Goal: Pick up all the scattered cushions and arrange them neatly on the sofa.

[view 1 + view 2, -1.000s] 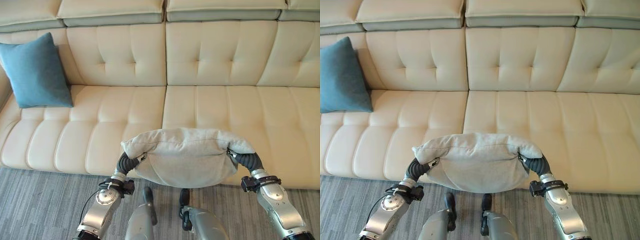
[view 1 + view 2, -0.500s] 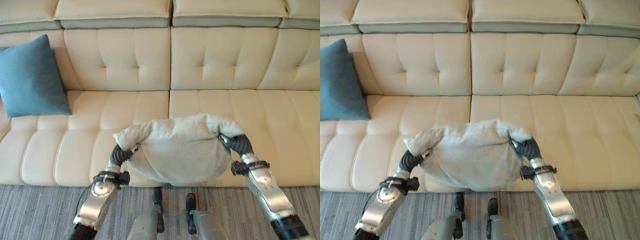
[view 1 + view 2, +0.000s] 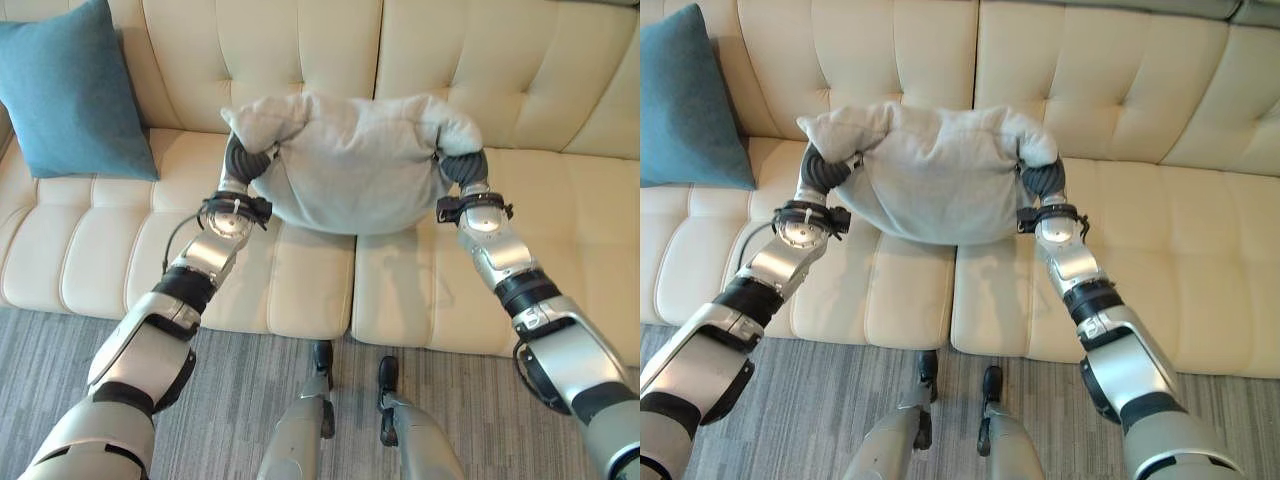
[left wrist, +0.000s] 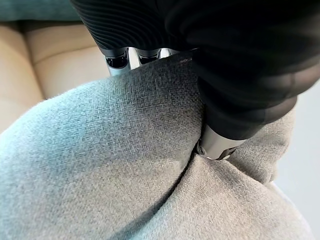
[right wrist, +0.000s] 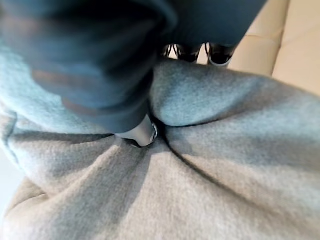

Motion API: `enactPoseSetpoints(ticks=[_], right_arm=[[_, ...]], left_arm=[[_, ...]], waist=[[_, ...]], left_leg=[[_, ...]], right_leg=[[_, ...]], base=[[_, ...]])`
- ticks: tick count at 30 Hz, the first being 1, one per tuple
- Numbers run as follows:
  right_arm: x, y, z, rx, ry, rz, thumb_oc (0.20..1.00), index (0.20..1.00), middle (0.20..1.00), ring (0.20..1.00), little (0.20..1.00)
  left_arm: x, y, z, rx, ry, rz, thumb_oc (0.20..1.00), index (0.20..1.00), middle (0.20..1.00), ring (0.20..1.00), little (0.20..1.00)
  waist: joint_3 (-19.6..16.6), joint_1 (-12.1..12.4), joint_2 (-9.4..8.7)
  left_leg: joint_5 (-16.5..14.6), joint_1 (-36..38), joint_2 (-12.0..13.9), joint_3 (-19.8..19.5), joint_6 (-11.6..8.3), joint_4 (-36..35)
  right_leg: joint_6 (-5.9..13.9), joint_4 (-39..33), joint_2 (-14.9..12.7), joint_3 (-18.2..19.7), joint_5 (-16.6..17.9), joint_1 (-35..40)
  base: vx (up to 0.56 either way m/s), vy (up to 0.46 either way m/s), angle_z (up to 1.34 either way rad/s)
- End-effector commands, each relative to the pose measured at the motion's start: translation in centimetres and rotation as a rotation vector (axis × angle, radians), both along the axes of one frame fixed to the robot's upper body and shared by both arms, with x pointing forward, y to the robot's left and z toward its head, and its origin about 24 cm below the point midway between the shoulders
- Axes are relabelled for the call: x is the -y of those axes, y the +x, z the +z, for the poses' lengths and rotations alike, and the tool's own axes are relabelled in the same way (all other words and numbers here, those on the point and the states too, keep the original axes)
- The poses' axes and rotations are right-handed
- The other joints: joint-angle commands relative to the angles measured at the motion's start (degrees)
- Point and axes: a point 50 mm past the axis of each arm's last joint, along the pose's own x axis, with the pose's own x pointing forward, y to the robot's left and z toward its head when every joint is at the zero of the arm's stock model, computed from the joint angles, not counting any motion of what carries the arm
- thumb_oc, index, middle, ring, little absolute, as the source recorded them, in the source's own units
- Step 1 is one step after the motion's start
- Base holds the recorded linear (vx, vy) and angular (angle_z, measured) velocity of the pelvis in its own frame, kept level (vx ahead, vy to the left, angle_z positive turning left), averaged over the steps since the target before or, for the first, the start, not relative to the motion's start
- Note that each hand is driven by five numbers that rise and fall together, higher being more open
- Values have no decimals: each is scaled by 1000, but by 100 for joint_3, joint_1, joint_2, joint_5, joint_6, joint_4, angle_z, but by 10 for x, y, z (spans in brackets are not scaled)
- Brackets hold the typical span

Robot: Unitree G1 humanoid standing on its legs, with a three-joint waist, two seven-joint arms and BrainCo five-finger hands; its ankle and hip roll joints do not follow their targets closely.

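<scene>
The cushion (image 3: 352,165), grey and coarse-woven, hung between both hands above the cream sofa (image 3: 300,285), up near the backrest and over the seam where two seat sections met. It sagged in the middle, its belly just over the seat; whether it touched the seat could not be told, since its own bulk hid the gap. Going largest to smallest: the sofa ran past the top and side edges of the head views, its top and both ends cut off, with grey carpet (image 3: 230,400) along the front. A blue cushion (image 3: 72,95) leaned upright against the backrest at the robot's far left, well apart from the grey one, its upper corner and left side cut off. The left hand (image 3: 243,160) gripped the grey cushion's left top corner, and the right hand (image 3: 461,167) the right one, each mostly buried under the fabric bunched over it. In the left wrist view the fingers (image 4: 120,59) went round the cloth with the thumb (image 4: 216,145) pressed into a deep fold, so that hand was clenched on the cushion. The right wrist view showed the same pinch, thumb (image 5: 142,134) sunk into a crease, though the fingertips were hidden behind the fabric.
</scene>
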Motion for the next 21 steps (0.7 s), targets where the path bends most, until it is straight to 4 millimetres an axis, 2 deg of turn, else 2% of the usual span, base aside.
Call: enactPoseSetpoints(ticks=[1, 2, 3, 5, 10, 13, 14, 16, 19, 21], right_arm=[[-24, -11, 107, 373, 18, 90, 200, 200, 200, 200, 200], [-22, -9, 108, 355, 23, 76, 247, 247, 247, 247, 247], [-13, -5, 112, 334, 9, 39, 1000, 1000, 1000, 1000, 1000], [1, 0, 122, 289, 3, -22, 1000, 1000, 1000, 1000, 1000], [11, -2, 132, 292, 10, -66, 1000, 1000, 1000, 1000, 1000], [27, -5, 146, 310, 27, -116, 1000, 1000, 1000, 1000, 1000], [39, -7, 155, 315, 50, -154, 1000, 1000, 1000, 1000, 1000], [45, -9, 158, 317, 56, -168, 1000, 1000, 1000, 1000, 1000], [60, -12, 152, 316, 90, -181, 1000, 1000, 1000, 1000, 1000], [62, -12, 144, 308, 100, -173, 1000, 1000, 1000, 1000, 1000]], left_arm=[[22, 1, 85, 267, -3, -69, 407, 407, 407, 407, 407], [22, 4, 84, 243, -19, -67, 576, 576, 576, 576, 576], [18, 10, 85, 195, -6, -44, 1000, 1000, 1000, 1000, 1000], [16, 15, 94, 153, -1, -34, 1000, 1000, 1000, 1000, 1000], [6, 13, 109, 175, -18, -16, 1000, 1000, 1000, 1000, 1000], [-15, 8, 126, 212, -37, 36, 1000, 1000, 1000, 1000, 1000], [-35, 4, 134, 228, -66, 83, 1000, 1000, 1000, 1000, 1000], [-44, 1, 137, 239, -77, 99, 1000, 1000, 1000, 1000, 1000], [-68, -9, 138, 274, -69, 145, 1000, 1000, 1000, 1000, 1000], [-73, -12, 132, 276, -69, 148, 1000, 1000, 1000, 1000, 1000]], waist=[[226, 72, -157], [233, 70, -132], [242, 68, -99], [325, 59, -28], [408, 54, 25], [356, 83, 32], [304, 120, 8], [287, 132, -6], [233, 147, -55], [205, 142, -67]], left_leg=[[-477, 136, 16, 136, -550, -59], [-436, 108, 9, 131, -563, -109], [-363, 48, 6, 118, -575, -172], [-280, -52, 0, 67, -591, -248], [-245, -139, -32, 7, -604, -257], [-258, -155, -50, -18, -615, -273], [-270, -147, -60, -32, -612, -276], [-284, -130, -64, -46, -607, -278], [-345, -17, -73, -93, -579, -271], [-368, 36, -76, -89, -570, -267]], right_leg=[[641, -261, -424, 431, 72, 35], [639, -266, -423, 425, 69, -5], [641, -244, -419, 401, 75, -96], [641, -195, -430, 344, 54, -215], [651, -146, -446, 307, 31, -306], [668, -193, -455, 290, 52, -308], [673, -219, -444, 289, 60, -290], [671, -241, -441, 296, 62, -266], [658, -279, -402, 338, 49, -155], [652, -290, -398, 347, 46, -101]], base=[[-6, 2, 6], [-10, -2, 7], [-15, 4, 6], [0, -19, 15], [29, -19, 11], [53, -21, 2], [54, -23, 2], [49, -16, 1], [71, -13, 1], [55, 0, 0]])
